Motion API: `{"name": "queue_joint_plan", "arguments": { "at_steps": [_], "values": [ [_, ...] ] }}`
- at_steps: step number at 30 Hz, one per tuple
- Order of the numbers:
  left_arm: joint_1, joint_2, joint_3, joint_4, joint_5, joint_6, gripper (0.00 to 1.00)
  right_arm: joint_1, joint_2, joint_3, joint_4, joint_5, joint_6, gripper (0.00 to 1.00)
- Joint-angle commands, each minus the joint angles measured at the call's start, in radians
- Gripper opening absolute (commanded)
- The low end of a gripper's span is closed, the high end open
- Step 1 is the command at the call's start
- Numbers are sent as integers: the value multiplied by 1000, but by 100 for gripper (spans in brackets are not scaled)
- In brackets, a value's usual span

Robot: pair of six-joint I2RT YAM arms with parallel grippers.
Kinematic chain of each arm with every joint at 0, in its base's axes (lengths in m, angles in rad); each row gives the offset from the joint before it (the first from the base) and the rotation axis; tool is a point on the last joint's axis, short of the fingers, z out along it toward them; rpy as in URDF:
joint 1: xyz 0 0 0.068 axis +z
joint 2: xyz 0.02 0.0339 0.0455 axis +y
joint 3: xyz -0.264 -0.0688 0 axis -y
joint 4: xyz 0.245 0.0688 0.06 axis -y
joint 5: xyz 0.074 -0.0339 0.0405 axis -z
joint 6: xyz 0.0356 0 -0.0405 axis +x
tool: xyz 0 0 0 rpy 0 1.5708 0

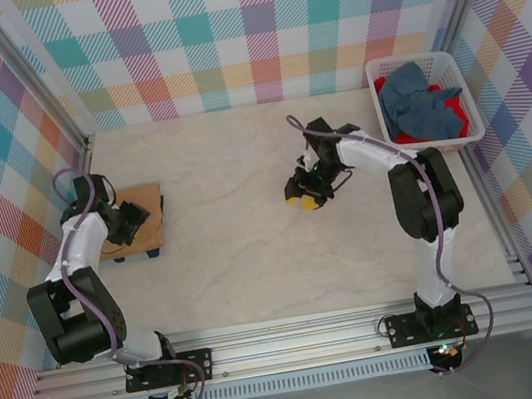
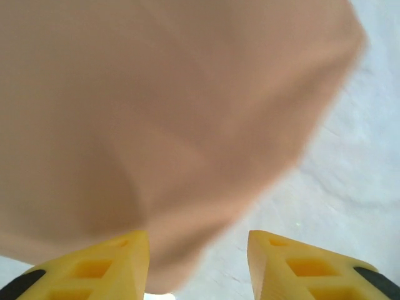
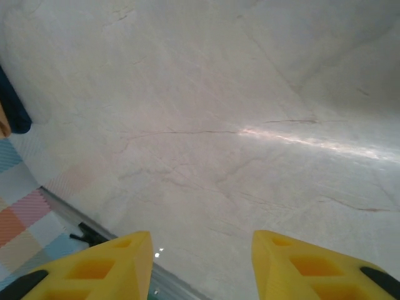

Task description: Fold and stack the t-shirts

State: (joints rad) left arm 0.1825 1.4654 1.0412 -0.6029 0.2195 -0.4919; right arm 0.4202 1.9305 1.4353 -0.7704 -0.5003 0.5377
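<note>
A: Where's the tan shirt (image 1: 144,196)?
B: Folded flat at the tabletop's (image 1: 248,212) left, on a navy shirt (image 1: 154,251) whose edge peeks out nearside.
A: The others?
B: Blue shirt (image 1: 412,100) and red shirt (image 1: 447,114), crumpled together in the basket (image 1: 416,58), far right.

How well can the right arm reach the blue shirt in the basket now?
Probably yes. The right gripper is open and holds nothing above the table, the blue shirt lies on top in the open basket close by, and nothing stands between them.
</note>
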Motion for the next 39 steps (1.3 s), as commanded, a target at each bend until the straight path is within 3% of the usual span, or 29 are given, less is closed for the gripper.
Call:
{"name": "queue_joint_plan", "arguments": {
  "at_steps": [1, 4, 5, 8, 10, 20, 27, 30, 31, 32, 33, 34, 35, 36, 37, 39],
  "values": [
    [-138, -109, -52, 115, 58, -71, 47, -12, -191, -97, 153, 97, 25, 48],
    [-178, -179, -182, 236, -11, -166, 49, -21, -280, -158, 180, 160, 28, 48],
    [-179, -163, -211, 267, 14, -183, 49, -24, -299, -179, 194, 172, 34, 48],
    [-206, -115, -217, 287, 52, -159, 46, -30, -341, -234, 205, 206, 60, 48],
    [-219, -117, -217, 289, 22, -127, 47, -36, -362, -276, 227, 207, 77, 48],
    [-88, -39, -215, 141, -67, 21, 46, -53, -431, -364, 218, 223, 83, 48],
    [-91, -87, -222, 113, -39, 4, 46, -138, -551, -426, 152, 359, 106, 53],
    [-112, -136, -222, 85, -49, -26, 46, -164, -587, -418, 102, 456, 122, 60],
    [-123, -154, -219, 76, -50, -36, 47, -177, -596, -417, 93, 473, 127, 87],
    [-137, -177, -218, 72, -55, -62, 48, -191, -602, -420, 87, 483, 135, 100],
    [-153, -197, -219, 80, -48, -84, 49, -204, -606, -420, 81, 497, 141, 100],
    [-178, -220, -223, 99, -34, -111, 51, -220, -611, -421, 72, 514, 145, 100],
    [-210, -239, -227, 130, -18, -133, 84, -240, -617, -421, 62, 537, 146, 100],
    [-243, -255, -232, 161, -2, -144, 100, -254, -625, -425, 63, 554, 134, 100],
    [-285, -274, -230, 184, -6, -147, 100, -262, -641, -429, 75, 589, 103, 100],
    [-382, -335, -222, 173, -125, -120, 100, -266, -667, -429, 71, 708, 73, 100]
  ]
}}
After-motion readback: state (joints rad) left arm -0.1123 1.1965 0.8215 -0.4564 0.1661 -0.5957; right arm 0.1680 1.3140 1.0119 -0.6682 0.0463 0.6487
